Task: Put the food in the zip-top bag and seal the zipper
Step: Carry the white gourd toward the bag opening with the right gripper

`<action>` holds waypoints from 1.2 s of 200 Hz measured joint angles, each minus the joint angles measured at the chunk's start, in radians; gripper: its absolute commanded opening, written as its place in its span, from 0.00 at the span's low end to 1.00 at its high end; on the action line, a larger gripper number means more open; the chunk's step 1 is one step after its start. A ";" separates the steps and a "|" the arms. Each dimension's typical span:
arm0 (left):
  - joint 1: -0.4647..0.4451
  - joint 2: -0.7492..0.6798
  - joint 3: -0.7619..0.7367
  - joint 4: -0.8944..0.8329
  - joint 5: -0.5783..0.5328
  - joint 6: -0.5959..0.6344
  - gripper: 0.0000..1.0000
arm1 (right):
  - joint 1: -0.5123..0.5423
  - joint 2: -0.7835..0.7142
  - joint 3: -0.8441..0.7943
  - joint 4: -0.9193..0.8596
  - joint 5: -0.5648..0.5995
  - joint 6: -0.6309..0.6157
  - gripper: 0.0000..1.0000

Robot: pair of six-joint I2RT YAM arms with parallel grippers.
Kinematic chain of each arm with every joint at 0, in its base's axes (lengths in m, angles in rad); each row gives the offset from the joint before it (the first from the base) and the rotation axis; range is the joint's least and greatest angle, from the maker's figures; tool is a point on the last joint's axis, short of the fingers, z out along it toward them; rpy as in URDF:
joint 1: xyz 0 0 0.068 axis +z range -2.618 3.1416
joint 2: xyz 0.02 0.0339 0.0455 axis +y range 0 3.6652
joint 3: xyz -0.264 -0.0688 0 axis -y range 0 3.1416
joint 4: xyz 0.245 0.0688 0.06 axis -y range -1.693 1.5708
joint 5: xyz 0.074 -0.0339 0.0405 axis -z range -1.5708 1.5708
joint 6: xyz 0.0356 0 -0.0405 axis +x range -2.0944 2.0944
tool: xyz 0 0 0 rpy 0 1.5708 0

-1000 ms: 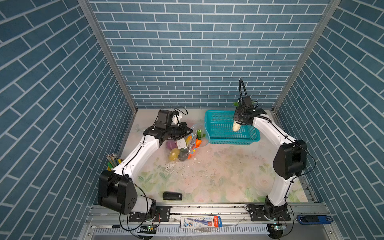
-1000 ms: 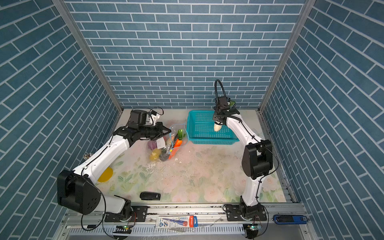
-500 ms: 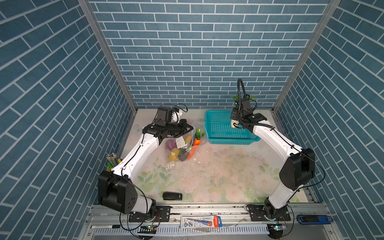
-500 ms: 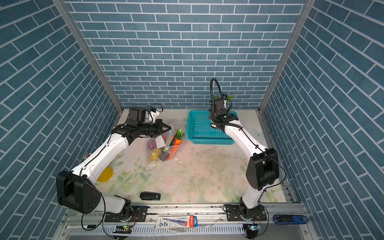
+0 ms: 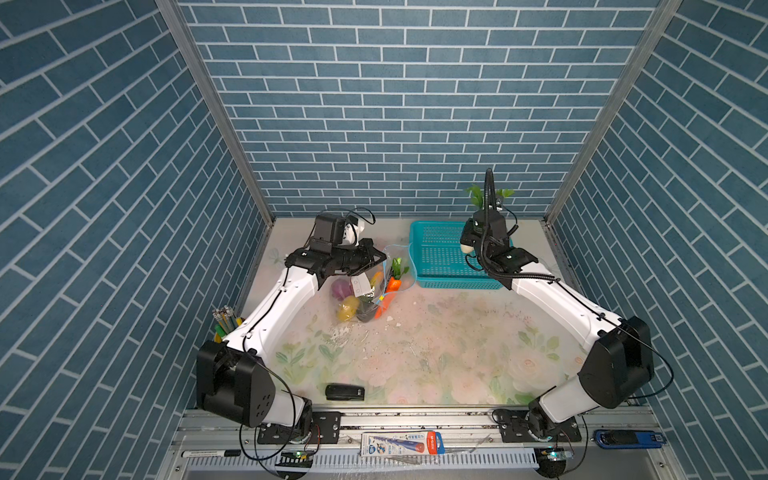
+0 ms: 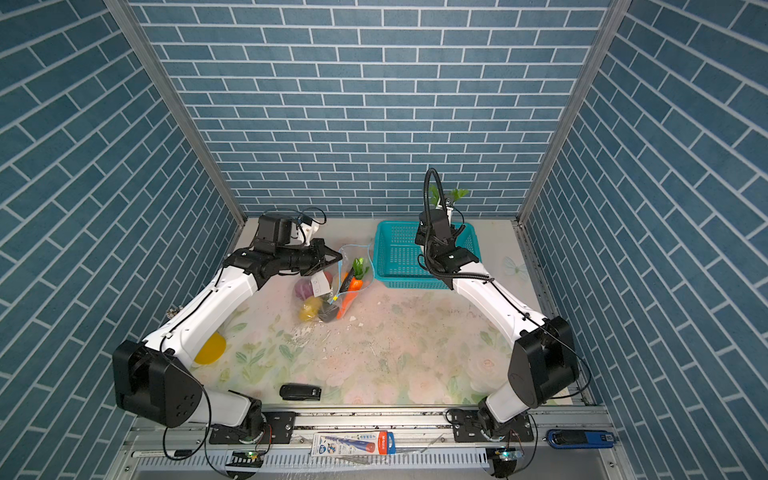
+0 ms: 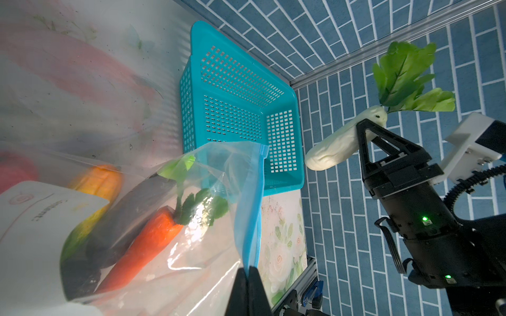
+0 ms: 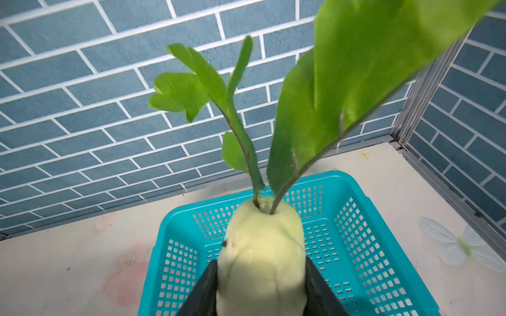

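step: loading white radish (image 7: pixel 334 149), likely last food | left fingers (image 7: pixel 247 273) pinched together on zipper (image 7: pixel 253 197), holding zip-top bag (image 7: pixel 197 254) mouth up beside basket (image 7: pixel 235 90) | right fingers (image 7: pixel 367 134) clamped on radish, above basket | next: carry across, lower root-first into mouth

In both top views, two white-and-black robot arms bend inward from the lower corners: left arm (image 5: pixel 282 307), right arm (image 5: pixel 557 299). Left gripper (image 5: pixel 383 261) is pinched closed on a clear zip-top bag (image 7: pixel 197 254). Right gripper (image 8: pixel 261 262) clamps a white leafy toy radish (image 7: pixel 331 147).
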 measured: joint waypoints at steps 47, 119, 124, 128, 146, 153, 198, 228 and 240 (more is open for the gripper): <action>0.000 -0.006 0.028 -0.029 -0.011 0.000 0.00 | 0.101 -0.072 -0.057 0.075 0.032 0.066 0.44; 0.000 -0.006 0.081 -0.047 -0.023 0.000 0.00 | 0.300 -0.083 -0.057 0.159 0.040 0.148 0.44; 0.000 -0.006 0.084 -0.048 -0.023 0.000 0.00 | 0.312 -0.082 -0.057 0.171 0.040 0.147 0.44; 0.000 -0.006 0.087 -0.048 -0.023 0.000 0.00 | 0.321 -0.082 -0.057 0.179 0.040 0.146 0.44; 0.000 -0.006 0.091 -0.048 -0.023 0.000 0.00 | 0.359 -0.071 -0.057 0.233 0.039 0.137 0.44; 0.000 -0.006 0.091 -0.048 -0.023 0.000 0.00 | 0.370 -0.065 -0.057 0.252 0.038 0.132 0.44; 0.000 -0.005 0.101 -0.051 -0.023 0.000 0.00 | 0.400 -0.007 -0.078 0.355 0.015 0.114 0.44; 0.000 -0.005 0.107 -0.053 -0.023 0.000 0.00 | 0.409 0.026 -0.098 0.394 -0.020 0.100 0.44; 0.000 -0.005 0.107 -0.055 -0.023 0.000 0.00 | 0.414 0.037 -0.101 0.405 -0.038 0.097 0.44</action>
